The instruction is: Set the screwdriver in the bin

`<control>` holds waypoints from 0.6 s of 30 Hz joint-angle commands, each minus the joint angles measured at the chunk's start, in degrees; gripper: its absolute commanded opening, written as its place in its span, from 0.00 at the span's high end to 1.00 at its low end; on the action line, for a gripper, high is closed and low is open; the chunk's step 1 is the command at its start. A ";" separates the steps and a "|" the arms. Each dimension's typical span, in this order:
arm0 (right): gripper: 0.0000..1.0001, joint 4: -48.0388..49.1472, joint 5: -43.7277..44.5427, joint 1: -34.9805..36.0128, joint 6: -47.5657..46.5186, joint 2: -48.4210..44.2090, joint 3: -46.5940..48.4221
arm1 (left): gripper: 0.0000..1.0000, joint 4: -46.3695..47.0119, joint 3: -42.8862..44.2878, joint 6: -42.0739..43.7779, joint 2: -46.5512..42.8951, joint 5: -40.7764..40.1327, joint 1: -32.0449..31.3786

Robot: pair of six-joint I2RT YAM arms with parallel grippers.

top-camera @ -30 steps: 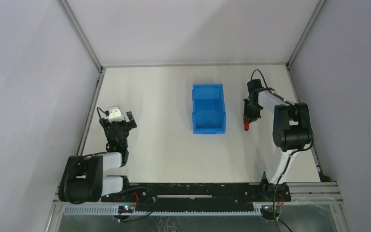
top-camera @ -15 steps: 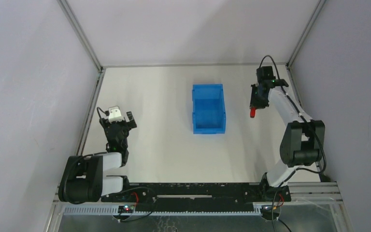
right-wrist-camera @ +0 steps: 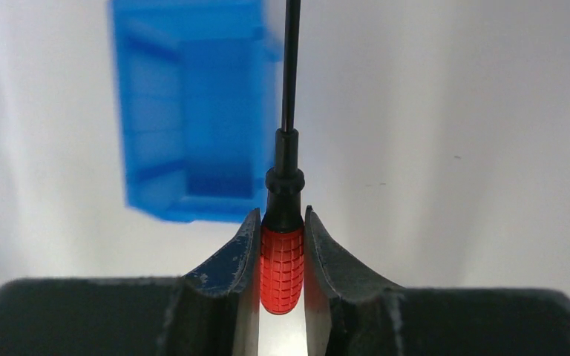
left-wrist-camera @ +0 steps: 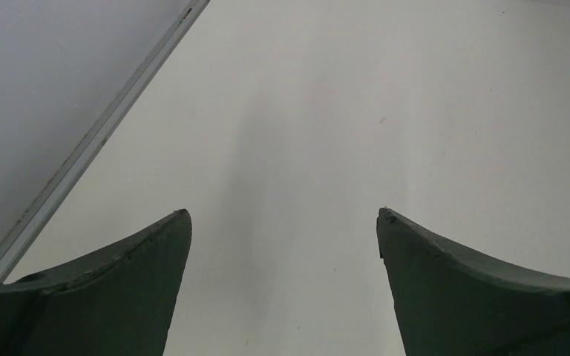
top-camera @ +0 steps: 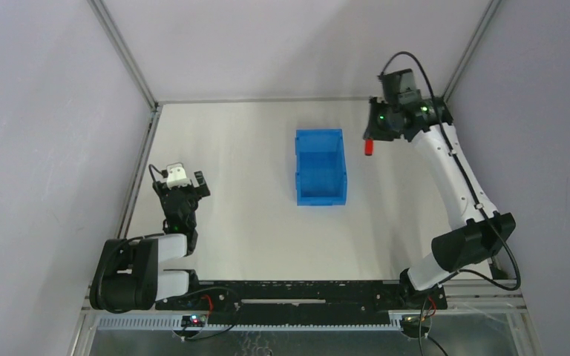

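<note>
Right hand (right-wrist-camera: 282, 215) clenched on screwdriver (right-wrist-camera: 282, 271) handle, bin (right-wrist-camera: 135, 133) off to its left; if I release here it drops on the desk (right-wrist-camera: 453, 111).

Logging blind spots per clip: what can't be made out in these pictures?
- Right wrist: the screwdriver tip is cut off by the top edge; the bin is blurred, its inside unclear.
- Top external: the screwdriver's shaft is too small to see at the right gripper.
- Left wrist: the left gripper frames only table; screwdriver and bin lie outside the view.
</note>
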 commanded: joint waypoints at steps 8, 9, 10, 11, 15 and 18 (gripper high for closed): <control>0.79 -1.04 6.20 18.34 3.52 9.65 11.57 | 0.00 3.96 2.16 0.54 -0.59 0.40 0.38; 0.78 -0.23 8.64 19.14 3.26 10.66 10.93 | 0.00 3.96 2.18 0.48 -0.59 0.39 0.38; 0.78 0.85 9.63 19.85 2.90 11.50 9.91 | 0.00 3.96 2.23 0.49 -0.59 0.41 0.38; 0.78 2.00 11.60 20.44 2.91 12.37 8.78 | 0.00 3.96 2.16 0.50 -0.59 0.41 0.38; 0.72 7.46 13.46 21.82 3.36 15.50 2.37 | 0.00 3.96 2.20 0.54 -0.65 0.41 0.38; 0.68 13.55 11.77 22.18 3.34 17.55 -2.90 | 0.00 3.96 2.17 0.53 -0.59 0.41 0.38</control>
